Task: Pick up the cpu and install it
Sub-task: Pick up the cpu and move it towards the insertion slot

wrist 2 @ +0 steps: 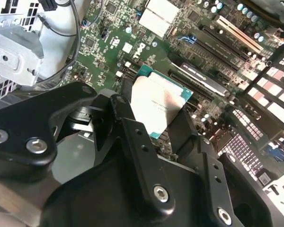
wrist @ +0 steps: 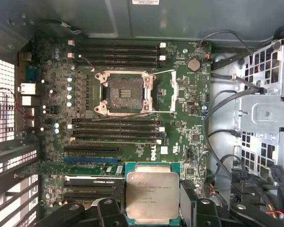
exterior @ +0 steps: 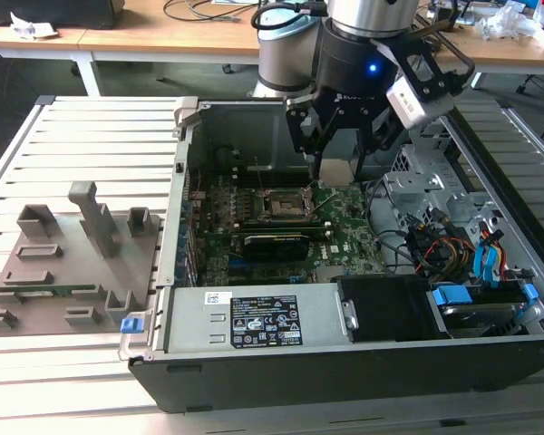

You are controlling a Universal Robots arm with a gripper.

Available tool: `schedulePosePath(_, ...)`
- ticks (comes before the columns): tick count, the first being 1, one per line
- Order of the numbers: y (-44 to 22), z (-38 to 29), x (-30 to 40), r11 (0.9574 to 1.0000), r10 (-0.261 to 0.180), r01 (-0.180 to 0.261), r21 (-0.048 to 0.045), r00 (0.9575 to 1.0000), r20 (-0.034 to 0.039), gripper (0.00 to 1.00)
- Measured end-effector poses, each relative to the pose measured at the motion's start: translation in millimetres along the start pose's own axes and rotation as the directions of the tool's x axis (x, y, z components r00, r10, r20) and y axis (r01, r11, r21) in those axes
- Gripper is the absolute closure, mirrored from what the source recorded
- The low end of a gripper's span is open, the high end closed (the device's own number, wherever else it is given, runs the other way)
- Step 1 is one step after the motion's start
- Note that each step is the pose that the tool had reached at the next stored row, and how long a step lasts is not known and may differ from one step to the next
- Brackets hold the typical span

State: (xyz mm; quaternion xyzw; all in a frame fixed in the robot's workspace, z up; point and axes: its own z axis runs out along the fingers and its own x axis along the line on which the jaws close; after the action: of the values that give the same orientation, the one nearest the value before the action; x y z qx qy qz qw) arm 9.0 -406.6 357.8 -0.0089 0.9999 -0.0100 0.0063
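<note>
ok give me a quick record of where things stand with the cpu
gripper: shut on the cpu, inside the computer case
cpu: in the air above the motherboard
socket: empty, cpu not in it
grey tray: outside the case, on the exterior view's left
install: not yet done

The cpu (wrist: 151, 196) has a silver-grey top with fine dark print and a teal-green rim (the same in both wrist views). The gripper (exterior: 340, 149) is black. The motherboard (wrist: 180, 132) is dark green, speckled with silver. Its socket (wrist: 125, 92) is black inside a pale metal frame, and one slot (wrist: 90, 160) is blue. The tray (exterior: 63, 263) is plain grey, on a table (exterior: 100, 136) striped in pale slats.
</note>
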Motion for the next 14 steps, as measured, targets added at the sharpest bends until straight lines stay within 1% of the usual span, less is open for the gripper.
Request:
schedulePosePath(3, 0.2, 7.0, 0.7, 1.0, 0.0, 0.0, 0.0001, 1.0, 0.0, 0.45)
schedulePosePath(4, 0.6, 9.8, 5.9, 1.0, 0.0, 0.0, 0.0001, 1.0, -0.0001, 0.45)
schedulePosePath(6, 3.0, 12.1, 9.9, 1.0, -0.002, 0.002, 0.0, 1.0, 0.0, 0.45)
schedulePosePath(7, 5.4, 13.2, 11.2, 1.0, -0.003, 0.003, -0.0001, 1.0, 0.0001, 0.45)
schedulePosePath(8, 8.3, 14.0, 11.9, 1.0, -0.004, 0.004, 0.0002, 1.0, 0.0001, 0.45)
schedulePosePath(9, 15.7, 16.4, 12.9, 1.0, -0.006, 0.006, 0.0033, 1.0, 0.0001, 0.45)
schedulePosePath(10, 24.5, 18.9, 14.0, 0.9999, -0.007, 0.007, 0.015, 1.0, -0.0001, 0.45)
schedulePosePath(11, 31.9, 21.0, 15.0, 0.9998, -0.009, 0.009, 0.0202, 1.0, -0.0003, 0.45)
schedulePosePath(12, 36.6, 23.3, 16.9, 0.9997, -0.011, 0.011, 0.0202, 0.9999, -0.0003, 0.45)
schedulePosePath(14, 40.7, 24.9, 18.8, 0.9997, -0.011, 0.011, 0.0202, 0.9999, -0.0003, 0.45)
